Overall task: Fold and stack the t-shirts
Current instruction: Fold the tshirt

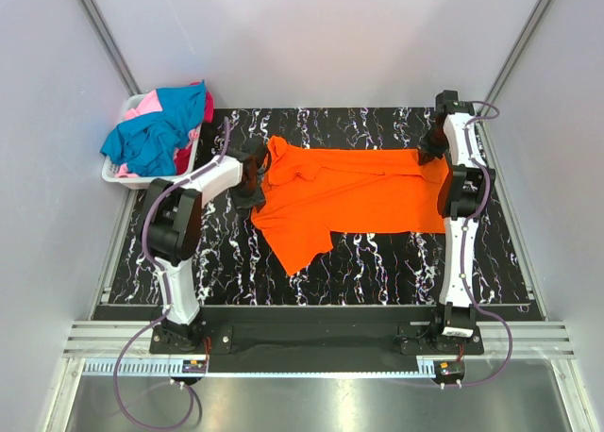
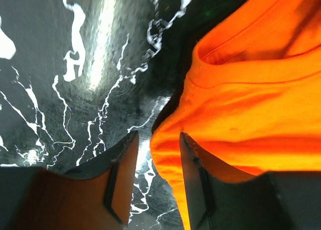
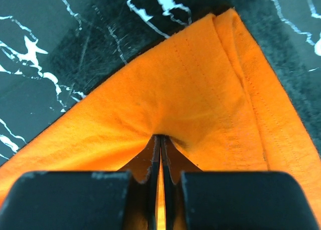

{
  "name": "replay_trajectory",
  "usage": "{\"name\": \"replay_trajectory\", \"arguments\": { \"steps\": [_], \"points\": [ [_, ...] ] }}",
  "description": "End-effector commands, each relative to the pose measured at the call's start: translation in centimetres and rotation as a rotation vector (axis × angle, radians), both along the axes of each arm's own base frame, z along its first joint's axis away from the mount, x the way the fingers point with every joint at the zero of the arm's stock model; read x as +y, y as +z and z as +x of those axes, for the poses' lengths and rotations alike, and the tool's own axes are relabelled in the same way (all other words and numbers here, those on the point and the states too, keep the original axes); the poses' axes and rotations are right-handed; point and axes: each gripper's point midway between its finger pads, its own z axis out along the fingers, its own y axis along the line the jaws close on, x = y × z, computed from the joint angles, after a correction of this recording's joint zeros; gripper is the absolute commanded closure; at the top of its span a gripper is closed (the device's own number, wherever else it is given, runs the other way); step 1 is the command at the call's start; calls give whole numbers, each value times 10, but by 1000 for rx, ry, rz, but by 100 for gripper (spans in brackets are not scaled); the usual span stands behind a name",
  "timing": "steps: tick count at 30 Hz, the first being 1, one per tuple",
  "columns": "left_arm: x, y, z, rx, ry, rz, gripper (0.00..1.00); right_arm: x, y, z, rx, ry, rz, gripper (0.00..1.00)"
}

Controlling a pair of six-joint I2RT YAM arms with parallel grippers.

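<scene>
Vivid orange t-shirt [image 1: 359,191], black table [image 1: 377,262] — white veining, white basket [image 1: 118,175]

orange t-shirt [image 1: 368,191] — soft matt cloth | tabletop [image 1: 396,262] — smooth glossy black marbled

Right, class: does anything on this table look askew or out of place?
Yes. The orange shirt lies skewed, not flat: its collar end is bunched and one flap trails toward the near edge. The other shirts are heaped in the basket, spilling over its rim.
</scene>
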Motion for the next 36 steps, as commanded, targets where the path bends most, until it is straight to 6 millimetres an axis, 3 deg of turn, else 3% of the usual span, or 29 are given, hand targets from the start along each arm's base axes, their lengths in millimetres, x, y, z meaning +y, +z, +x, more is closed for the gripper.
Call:
{"name": "replay_trajectory", "arguments": {
  "steps": [1, 7, 14, 24, 32, 36],
  "points": [
    [-7, 55, 32, -179, -13, -43, 55, -20, 9, -2, -4, -7, -58, 93],
    [-32, 82, 66, -309, -25, -161, 51, -10, 10, -4, -5, 7, -7, 93],
    [-62, 54, 106, -288, -30, -260, 50, 1, 6, -7, 12, 23, 9, 94],
    [-47, 37, 143, -316, -1, -211, 48, 4, 1, -11, 29, 23, 11, 94],
    [-44, 35, 151, -323, -3, -233, 67, 6, -4, -12, 41, 22, 13, 94],
    [-46, 37, 150, -322, -7, -251, 70, 6, -3, -14, 44, 22, 14, 95]
  ]
}}
